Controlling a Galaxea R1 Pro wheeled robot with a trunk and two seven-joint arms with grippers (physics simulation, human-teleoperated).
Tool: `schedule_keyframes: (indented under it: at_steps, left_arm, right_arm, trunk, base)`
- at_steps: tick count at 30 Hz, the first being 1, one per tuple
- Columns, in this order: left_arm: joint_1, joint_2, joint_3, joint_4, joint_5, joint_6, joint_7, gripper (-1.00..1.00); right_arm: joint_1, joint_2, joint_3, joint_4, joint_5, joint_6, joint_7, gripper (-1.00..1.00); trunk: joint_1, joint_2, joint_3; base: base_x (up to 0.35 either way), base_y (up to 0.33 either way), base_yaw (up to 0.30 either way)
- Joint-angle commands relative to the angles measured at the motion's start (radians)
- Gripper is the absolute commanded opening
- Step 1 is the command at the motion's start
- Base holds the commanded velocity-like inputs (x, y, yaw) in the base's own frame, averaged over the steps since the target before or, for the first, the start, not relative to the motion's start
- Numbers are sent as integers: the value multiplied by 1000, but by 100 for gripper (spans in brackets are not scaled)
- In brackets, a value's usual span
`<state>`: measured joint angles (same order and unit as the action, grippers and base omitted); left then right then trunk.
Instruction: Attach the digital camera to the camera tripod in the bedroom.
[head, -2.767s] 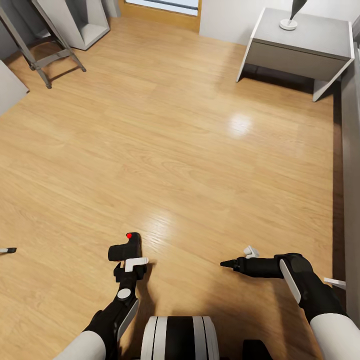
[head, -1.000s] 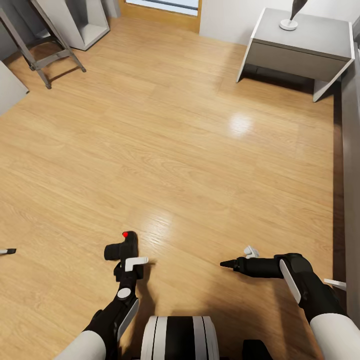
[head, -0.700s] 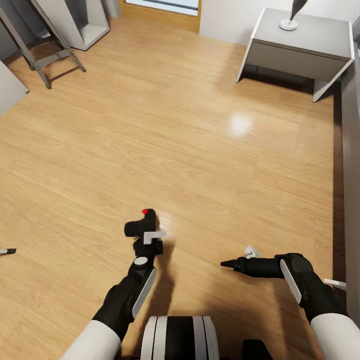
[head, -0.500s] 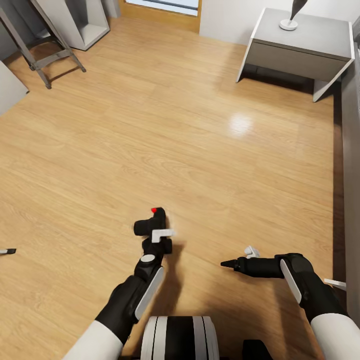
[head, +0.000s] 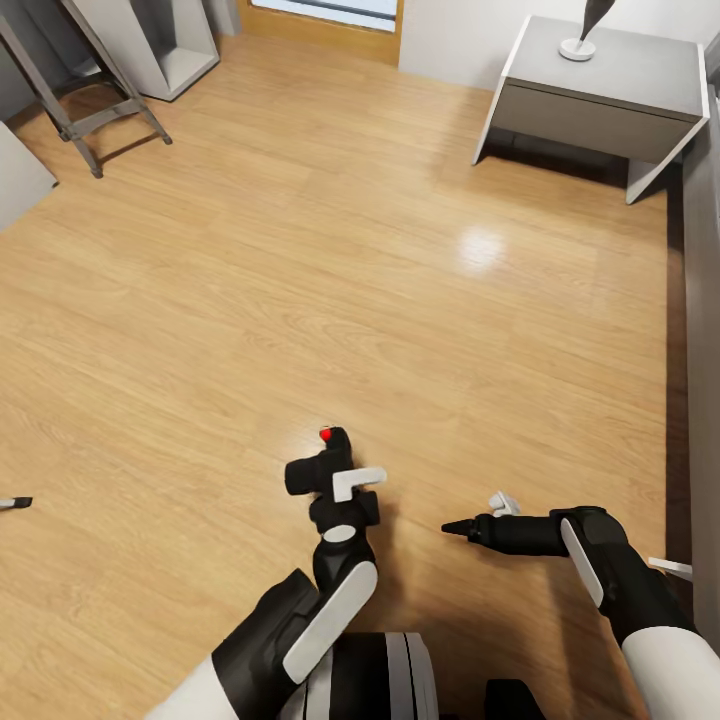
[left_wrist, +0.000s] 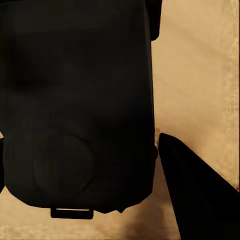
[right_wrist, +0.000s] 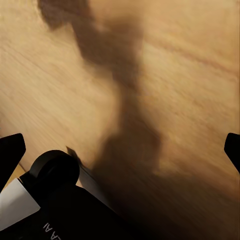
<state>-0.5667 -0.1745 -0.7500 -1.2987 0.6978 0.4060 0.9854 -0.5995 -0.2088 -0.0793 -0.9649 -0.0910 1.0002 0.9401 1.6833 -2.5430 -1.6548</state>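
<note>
While the left gripper (head: 335, 487) clamps the digital camera (head: 318, 465) — lens leftward, red button up, right gripper (head: 472, 520) spread.

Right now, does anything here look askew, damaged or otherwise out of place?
Nothing stands out. The left gripper holds the camera above the bare wood floor, red button up. The nightstand stands square against the wall.

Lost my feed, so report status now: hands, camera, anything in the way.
Left hand shut on the digital camera, held above the wood floor. Right hand empty, fingers spread. Grey nightstand far ahead on the right.
</note>
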Motion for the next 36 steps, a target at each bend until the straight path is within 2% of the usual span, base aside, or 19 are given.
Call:
schedule_keyframes:
  at_steps: [1,2,5,12,17,21,23,24,25,27,29,30,33,34,36]
  left_arm:
    - [-1,0,-13,-9,11,9,20,-100]
    - [-1,0,-28,-16,24,9,37,-100]
    - [-1,0,-41,-23,36,8,52,-100]
    - [-1,0,-52,-29,56,5,63,-100]
    - [-1,11,-53,-30,86,3,61,-100]
    - [-1,48,-49,-36,150,-2,50,-100]
    - [-1,77,-48,-45,190,-9,32,-100]
    - [-1,95,-47,-52,213,-15,18,-100]
    - [-1,141,-46,-67,263,-33,-22,-100]
    - [-1,197,-45,-84,320,-56,-78,-100]
    - [-1,264,-44,-99,382,-82,-150,-100]
    - [-1,338,-44,-108,451,-109,-240,-100]
    - [-1,444,-43,-113,562,-145,-407,-100]
    - [-1,506,-43,-113,632,-165,-529,-100]
    - [-1,557,-43,-109,693,-180,-646,-100]
  right_arm:
    - [0,0,0,0,-8,8,-3,100]
    - [0,0,0,0,-8,8,-3,100]
    - [0,0,0,0,-8,8,-3,100]
    - [0,-1,0,0,-7,8,-3,100]
    - [0,-2,0,0,-7,8,-3,100]
    - [0,-3,-1,0,-7,8,-3,100]
    - [0,-3,-2,0,-8,9,-3,100]
    - [0,-4,-2,0,-8,9,-3,100]
    - [0,-4,-3,-1,-8,9,-2,100]
    - [0,-4,-3,-1,-8,9,-2,100]
    - [0,-4,-3,-1,-9,9,-2,100]
    - [0,-4,-3,-1,-9,8,-2,100]
    - [0,-4,-3,-1,-8,8,-1,100]
    - [0,-4,-3,-1,-8,8,-2,100]
    - [0,-4,-2,-1,-7,8,-2,100]
  trunk:
    - [0,0,-1]
    - [0,0,-1]
    - [0,0,-1]
    - [-3,1,26]
    - [-5,3,46]
    - [-7,4,61]
    - [-8,4,69]
    - [-9,4,73]
    - [-9,4,77]
    - [-10,5,84]
    - [-11,5,92]
    - [-11,6,96]
    - [-13,6,108]
    - [-13,7,112]
    - [-14,7,119]
  base:
    - [0,0,0]
    - [0,0,0]
    - [0,0,0]
    - [0,0,0]
    - [0,0,0]
    - [0,0,0]
    - [0,0,0]
    - [0,0,0]
    - [0,0,0]
    - [0,0,0]
    - [0,0,0]
    - [0,0,0]
    - [0,0,0]
    - [0,0,0]
    - [0,0,0]
